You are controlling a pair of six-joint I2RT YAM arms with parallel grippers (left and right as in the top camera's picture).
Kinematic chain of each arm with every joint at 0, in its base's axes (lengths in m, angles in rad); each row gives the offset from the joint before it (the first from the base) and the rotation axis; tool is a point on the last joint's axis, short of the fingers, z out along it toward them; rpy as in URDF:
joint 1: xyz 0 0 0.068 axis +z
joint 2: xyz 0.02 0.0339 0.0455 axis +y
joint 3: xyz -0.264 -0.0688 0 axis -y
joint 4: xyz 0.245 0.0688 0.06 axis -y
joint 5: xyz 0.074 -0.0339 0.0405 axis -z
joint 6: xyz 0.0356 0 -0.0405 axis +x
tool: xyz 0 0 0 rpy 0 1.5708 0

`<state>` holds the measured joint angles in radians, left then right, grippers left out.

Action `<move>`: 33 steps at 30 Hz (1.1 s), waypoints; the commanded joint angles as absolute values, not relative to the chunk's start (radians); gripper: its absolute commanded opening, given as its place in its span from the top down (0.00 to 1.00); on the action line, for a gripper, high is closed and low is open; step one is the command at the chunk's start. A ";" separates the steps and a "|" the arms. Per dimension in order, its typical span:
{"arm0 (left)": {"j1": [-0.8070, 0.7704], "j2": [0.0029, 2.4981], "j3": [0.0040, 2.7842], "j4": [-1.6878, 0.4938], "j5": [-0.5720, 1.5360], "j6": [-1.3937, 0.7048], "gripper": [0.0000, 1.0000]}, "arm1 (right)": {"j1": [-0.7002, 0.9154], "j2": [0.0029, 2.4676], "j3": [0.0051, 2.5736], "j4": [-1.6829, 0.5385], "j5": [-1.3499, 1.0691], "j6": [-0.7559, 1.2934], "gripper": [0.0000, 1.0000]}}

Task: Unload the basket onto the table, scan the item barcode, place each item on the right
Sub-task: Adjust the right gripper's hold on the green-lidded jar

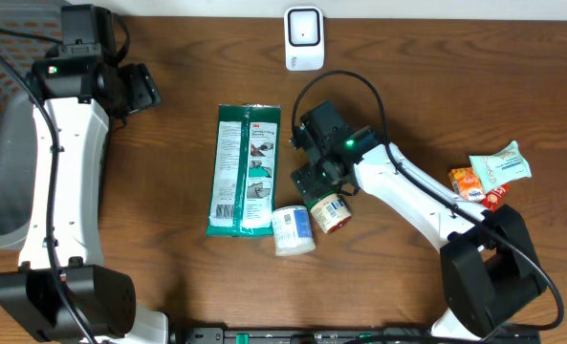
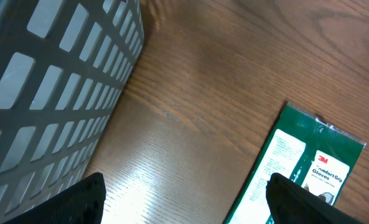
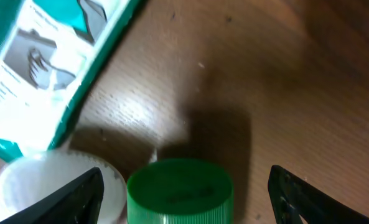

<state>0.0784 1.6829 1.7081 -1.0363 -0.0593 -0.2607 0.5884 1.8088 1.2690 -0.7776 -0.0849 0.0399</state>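
The green-lidded jar (image 3: 179, 190) is cut off by the right wrist view's near edge; print on the glove packet (image 3: 41, 68) is blurred.

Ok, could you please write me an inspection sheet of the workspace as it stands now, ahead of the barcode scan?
Surface: brown wooden table, no spills seen.
Job's things: white scanner at the far edge; green glove package lying flat mid-table; green-lidded jar and white tub at its near end.
Clutter: snack packets heaped on the right side.
Grippers: left gripper open and empty over bare wood near the basket; right gripper open, fingers either side of the jar's lid, not closed on it.
Cables: black cable loops by the right wrist.
Surroundings: grey slatted basket at the left edge.
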 commanded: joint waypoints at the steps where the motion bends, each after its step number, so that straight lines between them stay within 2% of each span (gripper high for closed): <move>1: 0.084 1.668 1.712 -1.038 -0.076 -0.255 0.18 | 0.595 1.820 1.279 -0.815 -0.072 0.000 0.18; 9: 0.084 1.668 1.712 -1.038 -0.076 -0.255 0.18 | 0.595 1.820 1.275 -0.864 -0.072 -0.039 0.14; 14: 0.084 1.668 1.712 -1.038 -0.076 -0.255 0.18 | 0.595 1.820 1.261 -0.878 -0.052 -0.095 0.18; 20: 0.084 1.668 1.712 -1.038 -0.076 -0.255 0.18 | 0.582 1.820 1.240 -0.877 0.091 -0.074 0.22; 24: 0.084 1.668 1.712 -1.038 -0.076 -0.255 0.18 | 0.570 1.820 1.241 -0.871 0.091 -0.072 0.22; 26: 0.084 1.668 1.712 -1.038 -0.076 -0.255 0.18 | 0.570 1.820 1.241 -0.867 0.053 -0.068 0.25; 27: 0.084 1.668 1.712 -1.038 -0.076 -0.255 0.18 | 0.570 1.820 1.240 -0.866 0.025 -0.048 0.27; 29: 0.084 1.668 1.712 -1.038 -0.076 -0.255 0.18 | 0.570 1.820 1.239 -0.869 -0.005 0.057 0.39; 30: 0.084 1.668 1.712 -1.038 -0.076 -0.255 0.18 | 0.570 1.820 1.234 -0.874 0.006 0.125 0.37; 31: 0.084 1.668 1.712 -1.038 -0.076 -0.255 0.18 | 0.568 1.820 1.230 -0.881 0.038 0.188 0.30; 33: 0.084 1.668 1.712 -1.038 -0.076 -0.255 0.18 | 0.561 1.820 1.229 -0.882 0.081 0.271 0.28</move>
